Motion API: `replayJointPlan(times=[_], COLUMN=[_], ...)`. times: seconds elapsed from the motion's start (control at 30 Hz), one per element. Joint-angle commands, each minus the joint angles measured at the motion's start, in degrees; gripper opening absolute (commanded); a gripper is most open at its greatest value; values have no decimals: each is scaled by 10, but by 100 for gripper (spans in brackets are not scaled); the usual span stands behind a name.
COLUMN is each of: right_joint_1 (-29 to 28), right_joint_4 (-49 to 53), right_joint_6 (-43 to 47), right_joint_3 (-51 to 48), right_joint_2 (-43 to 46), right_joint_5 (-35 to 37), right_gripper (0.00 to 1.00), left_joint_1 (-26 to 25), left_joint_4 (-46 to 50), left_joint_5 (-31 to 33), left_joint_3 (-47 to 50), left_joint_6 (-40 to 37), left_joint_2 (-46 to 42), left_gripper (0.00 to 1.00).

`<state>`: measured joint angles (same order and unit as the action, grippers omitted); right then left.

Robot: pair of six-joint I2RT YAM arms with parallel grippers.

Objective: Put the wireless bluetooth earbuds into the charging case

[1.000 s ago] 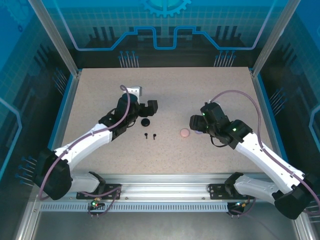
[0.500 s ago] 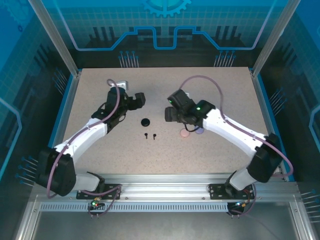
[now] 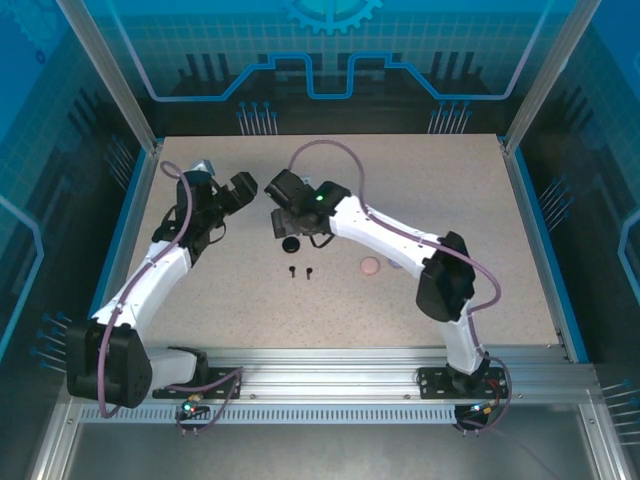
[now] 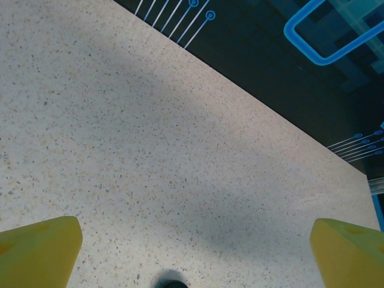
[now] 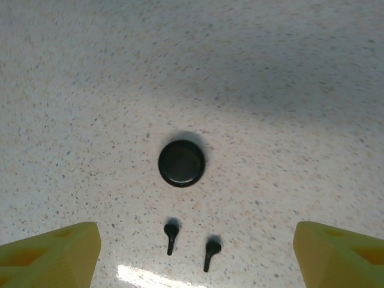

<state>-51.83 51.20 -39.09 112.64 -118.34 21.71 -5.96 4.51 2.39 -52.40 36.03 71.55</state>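
Right wrist view: the right gripper (image 5: 193,257) hangs spread wide and empty. Two black earbuds (image 5: 171,235) lie on the table (image 5: 288,90) just beneath it, the round black case (image 5: 182,163) slightly ahead. Closing off-centre could flick a tiny earbud away or clamp both together.

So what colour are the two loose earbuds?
Black; the earbuds show best in the right wrist view.

Counter (image 5: 288,84) was finished speckled, stone-like and matt, round black case (image 5: 182,162) was formed in smooth, faintly glossy plastic, black earbuds (image 5: 171,231) were formed likewise, right claw (image 5: 195,252) fingers (image 5: 54,255) were moulded in matt yellow plastic.
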Motion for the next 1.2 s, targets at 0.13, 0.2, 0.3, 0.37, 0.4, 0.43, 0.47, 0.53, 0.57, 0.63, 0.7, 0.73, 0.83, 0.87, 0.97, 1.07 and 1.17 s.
replayJointPlan(times=[0.13, 0.2, 0.3, 0.37, 0.4, 0.43, 0.47, 0.53, 0.57, 0.63, 0.7, 0.73, 0.83, 0.87, 0.97, 1.07, 1.17], right_joint_1=[-3, 2, 9, 11, 12, 12, 13, 18, 22, 28, 35, 37, 43, 45, 46, 46, 48], right_joint_4=[38, 32, 14, 10, 10, 10, 8, 10, 12, 11, 19, 20, 16, 16, 8, 10, 13], right_joint_6=[146, 162, 181, 196, 205, 212, 219, 231, 236, 248, 256, 259, 272, 275, 284, 295, 300], right_joint_3=[41, 36, 33, 43, 50, 55, 60, 72, 82, 92, 107, 112, 116, 120, 127, 146, 161], right_joint_2=[-67, -78, -96, -112, -121, -129, -137, -154, -168, -183, -199, -205, -214, -218, -226, -238, -246], right_joint_5=[-35, -40, -61, -71, -74, -75, -76, -81, -82, -90, -93, -91, -92, -95, -103, -109, -116], right_gripper=[85, 86, 86, 85, 85, 85, 85, 85, 85, 85, 85, 85, 84, 84, 84, 83, 82], left_joint_1=[48, 58, 62, 62, 63, 63, 63, 63, 63, 63, 64, 63, 63, 63, 63, 63, 63], left_joint_4=[4, -3, -5, 0, 1, 3, 6, 16, 17, 21, 27, 27, 25, 24, 32, 43, 45], left_joint_5=[-52, -63, -73, -73, -76, -77, -79, -82, -84, -87, -89, -92, -95, -95, -94, -90, -85], left_joint_3=[-7, -6, -8, -11, -12, -14, -16, -20, -20, -20, -25, -25, -23, -23, -29, -37, -39], left_joint_6=[46, 52, 53, 46, 42, 37, 32, 22, 21, 17, 16, 18, 21, 16, 10, 6, 1], left_joint_2=[-25, -23, -23, -27, -29, -32, -35, -42, -45, -47, -45, -43, -44, -44, -45, -43, -46], left_gripper=[99, 99, 99, 99, 99, 99, 99, 99, 99, 99, 99, 99, 99, 99, 99, 99, 99])
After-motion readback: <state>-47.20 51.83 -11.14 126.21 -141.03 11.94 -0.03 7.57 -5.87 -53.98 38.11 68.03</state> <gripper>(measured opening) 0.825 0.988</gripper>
